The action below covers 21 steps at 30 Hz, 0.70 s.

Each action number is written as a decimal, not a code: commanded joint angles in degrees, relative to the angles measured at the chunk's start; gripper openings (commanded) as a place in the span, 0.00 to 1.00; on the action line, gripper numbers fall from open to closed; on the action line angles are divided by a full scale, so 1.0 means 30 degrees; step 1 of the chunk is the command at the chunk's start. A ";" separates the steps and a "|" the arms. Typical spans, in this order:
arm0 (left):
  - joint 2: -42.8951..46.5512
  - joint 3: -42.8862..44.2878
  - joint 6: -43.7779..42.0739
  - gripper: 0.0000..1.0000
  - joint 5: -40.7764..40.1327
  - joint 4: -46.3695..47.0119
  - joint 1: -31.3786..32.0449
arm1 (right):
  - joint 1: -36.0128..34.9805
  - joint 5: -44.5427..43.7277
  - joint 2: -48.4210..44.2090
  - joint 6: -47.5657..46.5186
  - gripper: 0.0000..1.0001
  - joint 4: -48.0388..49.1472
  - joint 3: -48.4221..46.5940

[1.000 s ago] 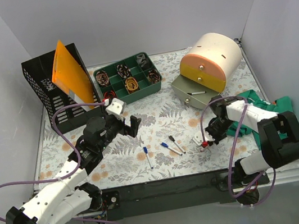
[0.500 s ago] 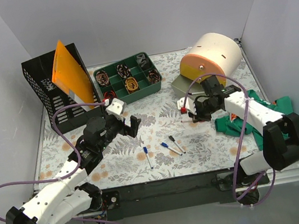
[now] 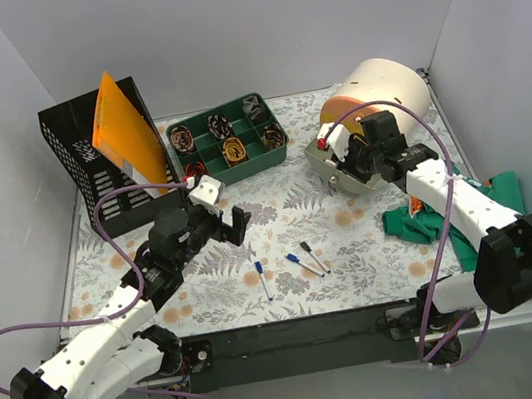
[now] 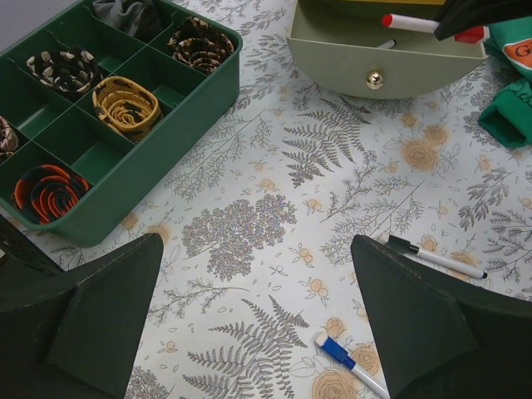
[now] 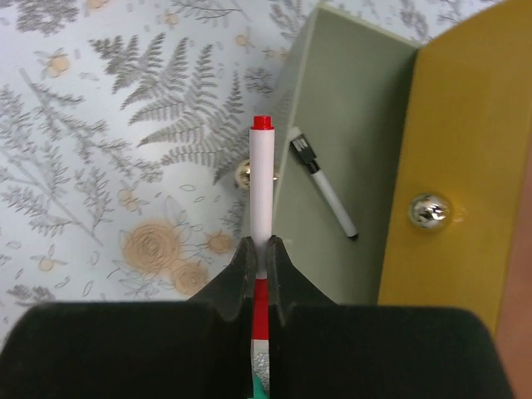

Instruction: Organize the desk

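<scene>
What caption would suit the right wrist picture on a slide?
Right gripper holds a red-tipped marker above the front of the open drawer, where a black marker lies.

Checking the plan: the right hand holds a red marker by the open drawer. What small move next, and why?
Probably shift the right hand sideways over the drawer, then let go. The red marker it grips seems to hang above the drawer's front edge, and a black marker already lies inside.

The left gripper (image 4: 258,241) is held wide open, its arm extended. The right gripper (image 5: 262,245) is closed on a marker (image 5: 263,183) projecting ahead of its fingertips.
</scene>
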State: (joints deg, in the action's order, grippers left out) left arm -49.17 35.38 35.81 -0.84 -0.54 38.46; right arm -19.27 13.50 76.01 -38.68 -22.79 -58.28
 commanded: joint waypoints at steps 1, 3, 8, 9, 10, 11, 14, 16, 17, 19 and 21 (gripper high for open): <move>0.0276 0.0307 -0.0102 0.98 0.0222 -0.0261 0.0042 | -0.0023 -0.3031 0.0560 0.1701 0.04 0.2672 -0.0289; 0.0276 0.0308 -0.0102 0.98 0.0251 -0.0261 0.0042 | -0.0023 -0.3733 0.0854 0.1643 0.06 0.2965 -0.0377; 0.0276 0.0308 -0.0073 0.98 0.0251 -0.0320 0.0042 | 0.0007 -0.4410 0.1617 0.1613 0.16 0.3522 -0.0436; 0.0276 0.0337 -0.0072 0.98 0.0251 -0.0320 0.0042 | 0.0006 -0.4411 0.1675 0.1613 0.20 0.3639 -0.0436; 0.0247 0.0337 -0.0072 0.98 0.0251 -0.0320 0.0042 | 0.0006 -0.4440 0.1734 0.1671 0.24 0.3727 -0.0436; 0.0246 0.0366 -0.0072 0.98 0.0251 -0.0349 0.0042 | 0.0035 -0.4962 0.1792 0.1642 0.32 0.3757 -0.0436; 0.0246 0.0366 -0.0043 0.98 0.0251 -0.0349 0.0042 | 0.0065 -0.5056 0.1764 0.1730 0.40 0.3933 -0.0436; 0.0217 0.0366 0.0073 0.98 0.0251 -0.0349 0.0042 | 0.0065 -0.4881 0.1706 0.1759 0.43 0.3933 -0.0407; 0.0246 0.0337 0.0103 0.98 0.0251 -0.0349 0.0042 | 0.0094 -0.4793 0.1676 0.1788 0.43 0.3933 -0.0349; 0.0188 0.0308 0.0307 0.98 0.0831 -0.0291 0.0042 | 0.0094 -0.3717 0.1268 0.1788 0.44 0.3788 -0.0202; -0.0016 0.0337 0.0804 0.98 0.0808 -0.0290 0.0042 | 0.0065 -0.1178 0.0916 0.1438 0.45 0.3088 -0.0259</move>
State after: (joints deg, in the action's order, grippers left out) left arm -49.17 35.38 36.42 -0.01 -1.32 38.46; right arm -19.20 0.67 81.43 -34.24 -13.43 -58.30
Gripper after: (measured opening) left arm 0.982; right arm 0.438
